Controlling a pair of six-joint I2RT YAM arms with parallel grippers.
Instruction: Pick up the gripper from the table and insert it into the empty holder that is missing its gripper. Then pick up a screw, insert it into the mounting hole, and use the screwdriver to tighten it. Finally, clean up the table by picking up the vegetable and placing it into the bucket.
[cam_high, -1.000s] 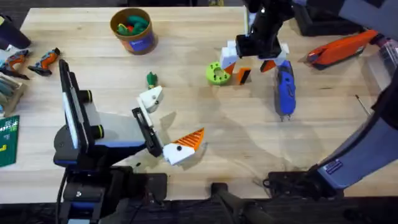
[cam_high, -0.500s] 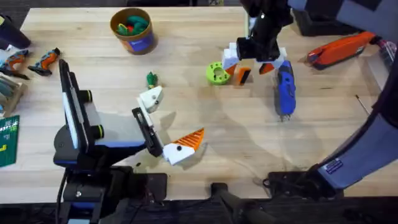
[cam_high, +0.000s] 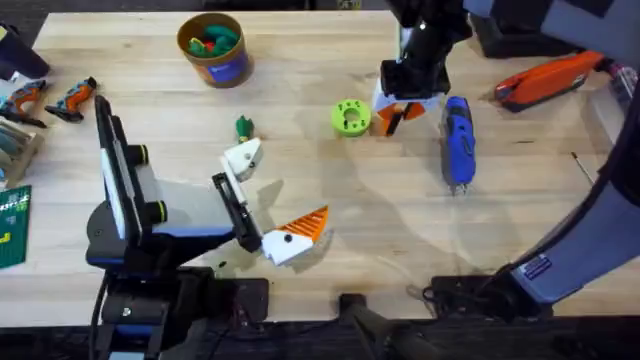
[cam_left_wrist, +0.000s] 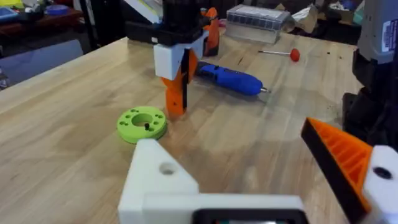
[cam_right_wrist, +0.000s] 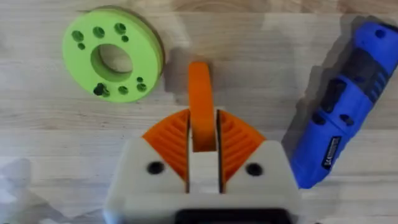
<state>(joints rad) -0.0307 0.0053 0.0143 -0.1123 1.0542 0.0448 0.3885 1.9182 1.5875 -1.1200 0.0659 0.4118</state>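
Bucket (cam_high: 212, 48) stands far left at the back of the worktop (cam_high: 330, 215), with toy pieces already in it. Nearer the front, the vegetable (cam_high: 243, 127) lies just behind the left end effector (cam_high: 267, 205), which is the holder: its bare white jaw block (cam_high: 243, 158) lacks a pad, while its other finger carries an orange ribbed one (cam_high: 305, 224). The two fingers stand wide apart and hold nothing.

Further right, the lime-green disc (cam_high: 350, 117) lies flat, with what looks like a screw in one of its holes. Just beside it, the right end effector (cam_right_wrist: 202, 140) has its orange pads clamped on the gripper (cam_right_wrist: 199, 99), the small orange fingertip, which stands upright between them, its lower end at or very near the wood; I cannot tell if it has lifted clear. The blue screwdriver (cam_high: 458, 142) lies just to the right of that grasp.

The step in hand looks like the pickup. To do it well, I would keep the pinch firm and lift straight up so the part does not twist, clearing both the disc and the screwdriver before swinging across to the bare jaw block. The black face should be turned to match the block's mating side before sliding in.
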